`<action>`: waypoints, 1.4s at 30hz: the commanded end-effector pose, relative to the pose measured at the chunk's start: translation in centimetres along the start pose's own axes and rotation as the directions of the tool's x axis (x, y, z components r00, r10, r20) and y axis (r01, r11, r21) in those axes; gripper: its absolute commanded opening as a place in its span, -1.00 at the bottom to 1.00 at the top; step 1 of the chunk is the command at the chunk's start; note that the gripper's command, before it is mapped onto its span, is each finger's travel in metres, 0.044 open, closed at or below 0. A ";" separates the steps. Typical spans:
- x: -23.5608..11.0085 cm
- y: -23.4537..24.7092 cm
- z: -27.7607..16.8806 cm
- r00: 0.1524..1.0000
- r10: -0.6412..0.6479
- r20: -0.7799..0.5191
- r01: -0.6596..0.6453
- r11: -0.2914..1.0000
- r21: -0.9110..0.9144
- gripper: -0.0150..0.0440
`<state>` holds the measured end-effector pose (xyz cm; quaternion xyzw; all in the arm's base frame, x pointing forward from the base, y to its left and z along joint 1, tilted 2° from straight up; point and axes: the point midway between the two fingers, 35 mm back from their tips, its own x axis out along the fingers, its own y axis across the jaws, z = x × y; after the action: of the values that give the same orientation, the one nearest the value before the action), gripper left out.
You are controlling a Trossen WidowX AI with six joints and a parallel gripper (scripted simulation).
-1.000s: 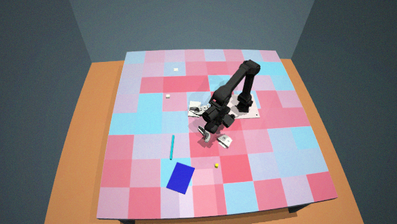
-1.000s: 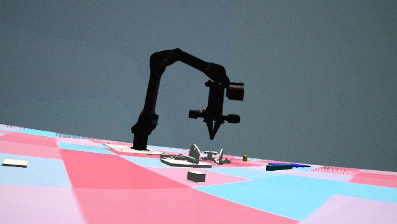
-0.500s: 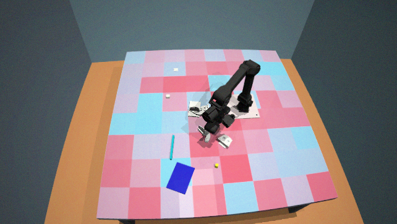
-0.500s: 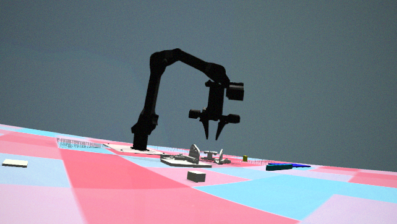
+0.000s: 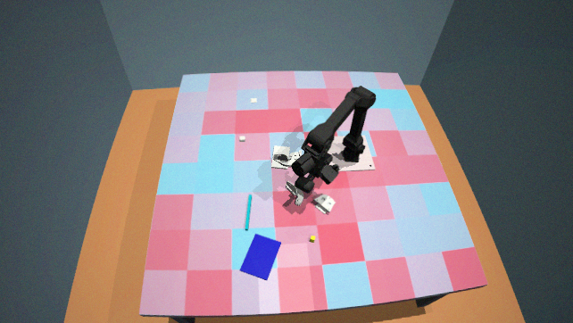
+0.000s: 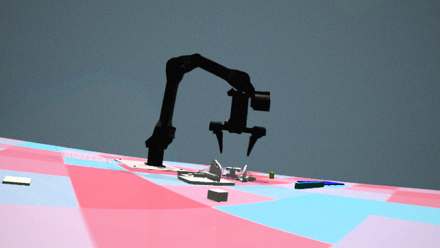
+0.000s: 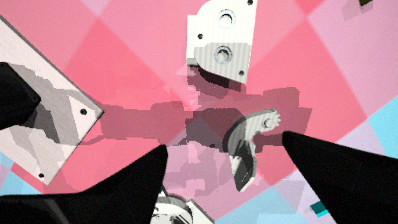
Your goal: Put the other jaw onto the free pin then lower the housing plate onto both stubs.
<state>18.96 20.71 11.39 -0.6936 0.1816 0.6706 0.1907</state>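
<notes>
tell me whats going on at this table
A robot arm's gripper is open above the table, holding nothing. Below it lies a loose grey jaw with gear teeth at one end. The housing plate, a white piece with two round holes, lies off to one side. The base part with the other jaw on it sits nearby. So the loose jaw and the housing plate both still need fitting.

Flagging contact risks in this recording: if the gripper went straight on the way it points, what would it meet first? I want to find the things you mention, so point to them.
Probably the loose jaw [image 5: 298, 196] [image 7: 240, 142], lying below and between the open gripper's [image 6: 234, 155] [image 7: 225, 140] fingertips; depth is unclear, so the fingertips might straddle it and meet the table [image 5: 214, 292] instead.
</notes>
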 end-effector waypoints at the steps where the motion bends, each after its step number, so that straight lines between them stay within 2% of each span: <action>1: 0.0 0.0 0.0 1.000 0.000 0.000 0.000 1.000 0.000 1.00; 21: 0.0 0.0 0.0 1.000 0.000 0.000 0.000 1.000 0.000 1.00; 37: 0.0 0.0 0.0 1.000 0.000 0.000 0.000 1.000 0.000 -0.42; 38: 0.0 0.0 0.0 1.000 0.000 0.000 0.000 1.000 0.000 -0.49; 42: 0.0 0.0 0.0 1.000 0.000 0.000 0.000 1.000 0.000 -0.49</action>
<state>18.97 20.71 11.39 -0.6936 0.1815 0.6706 0.1907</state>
